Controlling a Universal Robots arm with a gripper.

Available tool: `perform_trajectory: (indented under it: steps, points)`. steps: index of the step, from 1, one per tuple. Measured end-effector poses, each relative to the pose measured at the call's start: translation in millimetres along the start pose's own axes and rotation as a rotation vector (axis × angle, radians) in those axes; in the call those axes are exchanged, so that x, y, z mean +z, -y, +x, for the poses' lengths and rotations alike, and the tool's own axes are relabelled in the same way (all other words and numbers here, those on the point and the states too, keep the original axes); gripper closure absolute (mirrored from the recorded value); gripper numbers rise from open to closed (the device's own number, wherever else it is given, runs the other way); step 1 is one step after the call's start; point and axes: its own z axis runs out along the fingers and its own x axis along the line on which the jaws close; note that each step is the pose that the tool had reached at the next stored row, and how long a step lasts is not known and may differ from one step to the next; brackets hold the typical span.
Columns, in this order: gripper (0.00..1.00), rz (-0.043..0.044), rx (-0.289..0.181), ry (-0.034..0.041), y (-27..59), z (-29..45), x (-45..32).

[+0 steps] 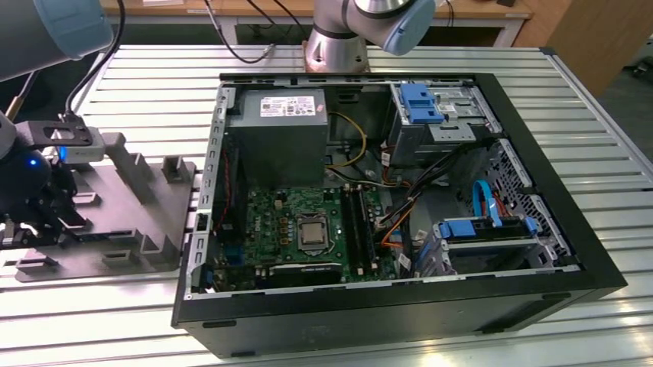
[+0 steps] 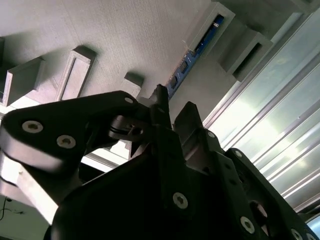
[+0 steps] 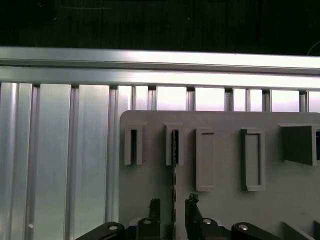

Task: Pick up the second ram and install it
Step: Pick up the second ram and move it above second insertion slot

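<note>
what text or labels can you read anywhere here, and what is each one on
power supply, white label: printed, but too small to read
second ram, standing in the grey tray: no print can be made out
No text here is clear enough to quote.

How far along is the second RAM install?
Nothing done that shows: second ram stands on edge in the grey tray. In hand: gripper straddles it, jaws open, no grip. Left: grasp, lift, seating in the motherboard slots.
</note>
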Motion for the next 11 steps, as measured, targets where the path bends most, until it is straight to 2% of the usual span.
perform_trajectory:
  steps: [1, 2, 11]
  points:
    - [0.71, 0.0000, 0.000, 0.0000, 0.0, 0.0, 0.0]
    - [0.64, 0.0000, 0.000, 0.0000, 0.0, 0.0, 0.1]
    - [0.64, 0.0041, -0.020, -0.0005, -3.0, -0.6, 8.5]
